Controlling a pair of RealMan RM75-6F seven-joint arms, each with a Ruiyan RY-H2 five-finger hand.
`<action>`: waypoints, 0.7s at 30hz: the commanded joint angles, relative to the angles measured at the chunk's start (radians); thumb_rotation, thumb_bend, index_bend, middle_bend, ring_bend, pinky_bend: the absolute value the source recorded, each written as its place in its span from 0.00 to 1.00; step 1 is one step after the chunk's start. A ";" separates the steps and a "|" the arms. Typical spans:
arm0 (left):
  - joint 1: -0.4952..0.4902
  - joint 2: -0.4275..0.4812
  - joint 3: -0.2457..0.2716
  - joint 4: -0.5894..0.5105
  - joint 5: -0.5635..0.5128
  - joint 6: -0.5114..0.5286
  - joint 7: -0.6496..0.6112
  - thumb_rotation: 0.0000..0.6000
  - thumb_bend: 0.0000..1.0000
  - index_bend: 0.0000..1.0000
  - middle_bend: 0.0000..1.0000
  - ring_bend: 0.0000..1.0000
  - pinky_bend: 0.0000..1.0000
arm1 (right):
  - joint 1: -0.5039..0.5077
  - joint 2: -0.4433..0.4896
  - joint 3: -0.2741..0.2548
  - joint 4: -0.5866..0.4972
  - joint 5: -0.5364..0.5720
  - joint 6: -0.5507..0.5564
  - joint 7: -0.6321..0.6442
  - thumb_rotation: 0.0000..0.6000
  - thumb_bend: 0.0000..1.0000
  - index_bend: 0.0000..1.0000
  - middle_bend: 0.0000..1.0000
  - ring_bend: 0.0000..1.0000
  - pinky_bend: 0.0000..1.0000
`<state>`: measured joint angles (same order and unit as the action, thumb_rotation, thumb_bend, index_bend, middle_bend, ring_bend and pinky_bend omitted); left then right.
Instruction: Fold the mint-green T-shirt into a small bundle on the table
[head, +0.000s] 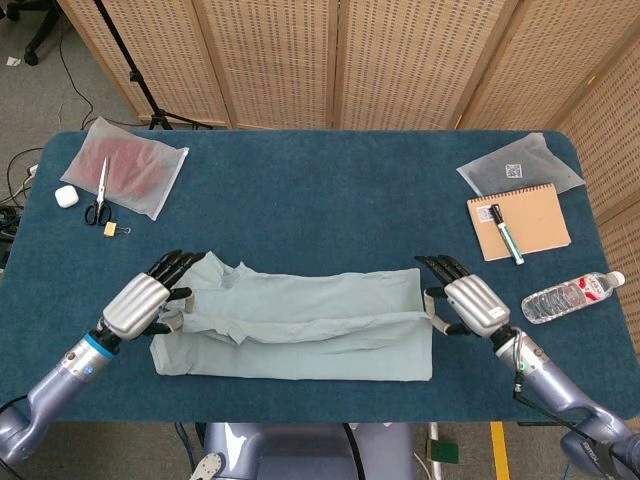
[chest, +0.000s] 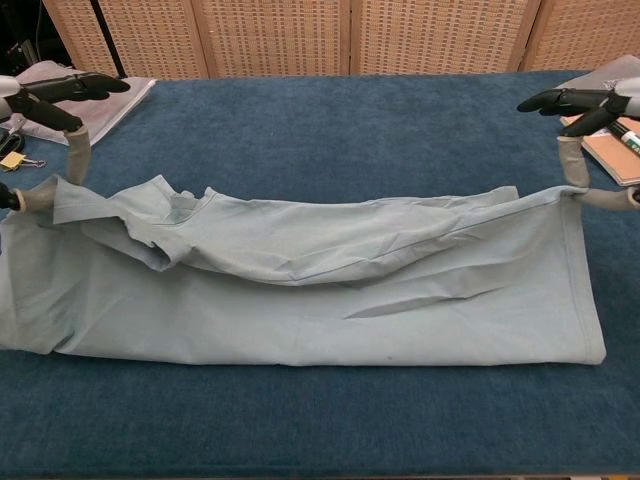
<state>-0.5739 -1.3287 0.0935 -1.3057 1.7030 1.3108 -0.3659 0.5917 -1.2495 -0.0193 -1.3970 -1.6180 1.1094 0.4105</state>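
The mint-green T-shirt (head: 300, 325) lies across the near middle of the blue table (head: 320, 200), its near half doubled over the far half into a long band (chest: 300, 290). My left hand (head: 145, 300) pinches the folded edge at the collar end, raised just above the cloth. My right hand (head: 468, 303) pinches the same edge at the hem end. In the chest view the left hand (chest: 45, 100) and right hand (chest: 580, 105) hold the lifted edge at both ends, with their other fingers stretched out.
At the back left lie a clear bag with red cloth (head: 128, 165), scissors (head: 100, 190), a white earbud case (head: 65, 196) and a binder clip (head: 112, 229). At the right are a clear pouch (head: 520, 165), a notebook with a marker (head: 518, 222) and a water bottle (head: 570, 297).
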 joint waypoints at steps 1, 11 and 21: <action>-0.044 -0.019 -0.040 0.005 -0.060 -0.090 0.015 1.00 0.57 0.72 0.00 0.00 0.00 | 0.037 -0.047 0.029 0.058 0.047 -0.074 -0.005 1.00 0.67 0.68 0.05 0.00 0.04; -0.079 -0.061 -0.070 0.088 -0.115 -0.194 -0.028 1.00 0.59 0.72 0.00 0.00 0.00 | 0.093 -0.139 0.061 0.196 0.106 -0.190 0.021 1.00 0.67 0.68 0.05 0.00 0.04; -0.088 -0.097 -0.082 0.172 -0.122 -0.212 -0.094 1.00 0.59 0.72 0.00 0.00 0.00 | 0.123 -0.200 0.079 0.291 0.140 -0.248 0.015 1.00 0.67 0.68 0.05 0.00 0.04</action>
<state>-0.6610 -1.4197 0.0143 -1.1418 1.5808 1.0968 -0.4536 0.7116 -1.4439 0.0566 -1.1127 -1.4834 0.8665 0.4276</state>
